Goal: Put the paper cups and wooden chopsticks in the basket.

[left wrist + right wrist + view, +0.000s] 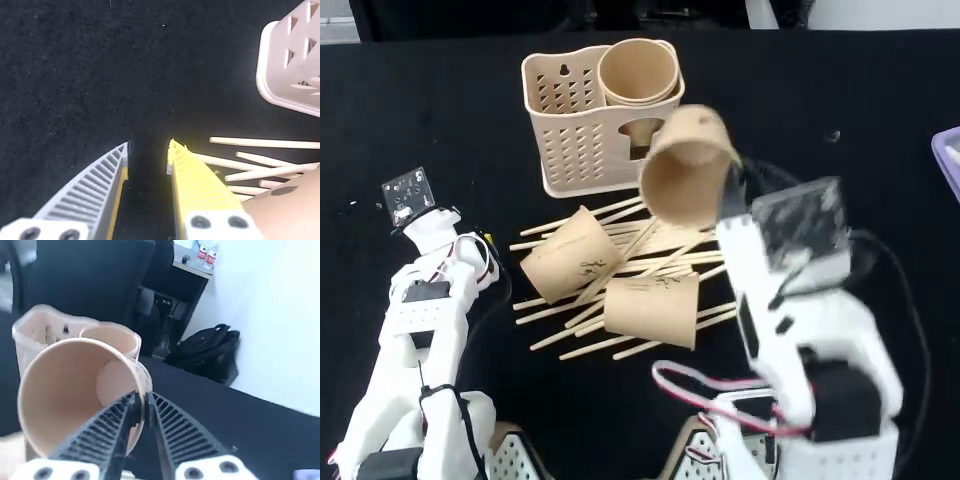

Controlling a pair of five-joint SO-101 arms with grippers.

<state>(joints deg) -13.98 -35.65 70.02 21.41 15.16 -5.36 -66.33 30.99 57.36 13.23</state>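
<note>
My right gripper [141, 401] is shut on the rim of a paper cup [75, 390], held tilted in the air with its mouth toward the camera. From above, that held cup [685, 165] hangs just in front of the beige basket [570, 135], which has stacked cups [638, 72] in its right compartment. Two more paper cups [570, 255] [653, 308] lie on their sides on a scatter of wooden chopsticks [620, 280]. My left gripper [147, 150] stands open over bare black cloth, left of the chopsticks [260, 160] and the basket's corner [290, 60].
The table is covered in black cloth [840, 90]. A purple object [948, 155] shows at the right edge. The left arm [425, 300] rests at the front left. Behind the table are dark furniture and a black backpack [205, 352].
</note>
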